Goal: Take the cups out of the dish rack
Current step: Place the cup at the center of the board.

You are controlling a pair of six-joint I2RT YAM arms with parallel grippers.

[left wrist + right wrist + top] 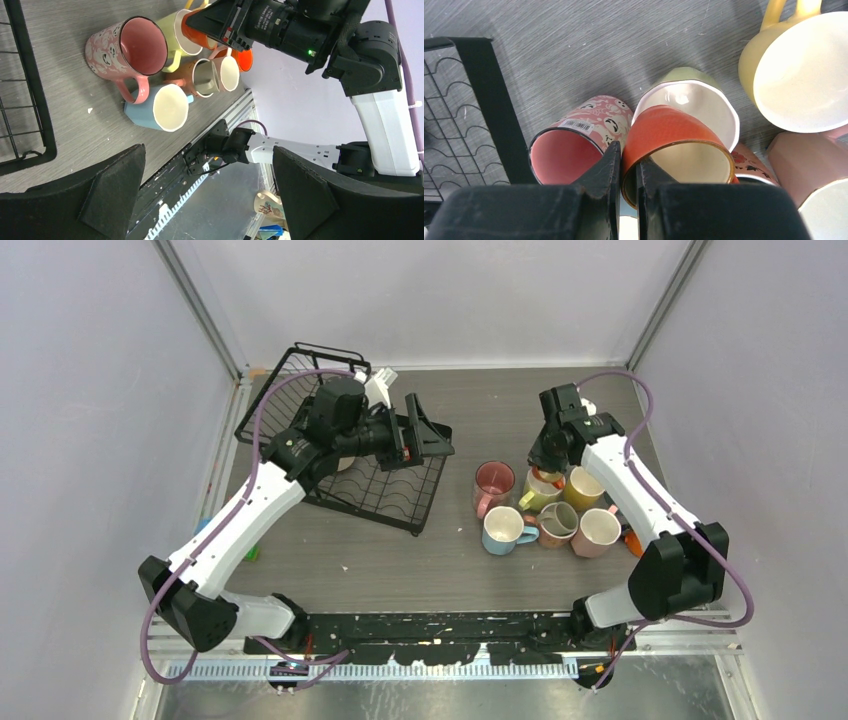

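The right hand (627, 167) is closed on the wall of a glossy orange ceramic mug (674, 132), with 1 finger inside the mouth and 1 outside. The mug hangs tilted just above the mugs clustered on the grey wood-grain tabletop (440, 560). Directly beneath it is an olive-green mug with a white inside (689, 95), with a pink patterned mug (594, 117) to its left. A pale yellow mug (794, 70) lies just beside them.

The left hand (425, 435) is spread wide and holds nothing. It hovers over the black wire dish rack (380, 495). That arm hides much of the rack, so I cannot tell whether cups remain there.

Glazed ceramic is stiff, slick and easily chipped, and a mug is probably fairly heavy for a pinch on 1 side of its rim. It may swing or slide in the fingers. Setting it on a bare patch of tabletop looks safer than lowering it onto its neighbours. The rim wall away from the handle seems the soundest place to grip.
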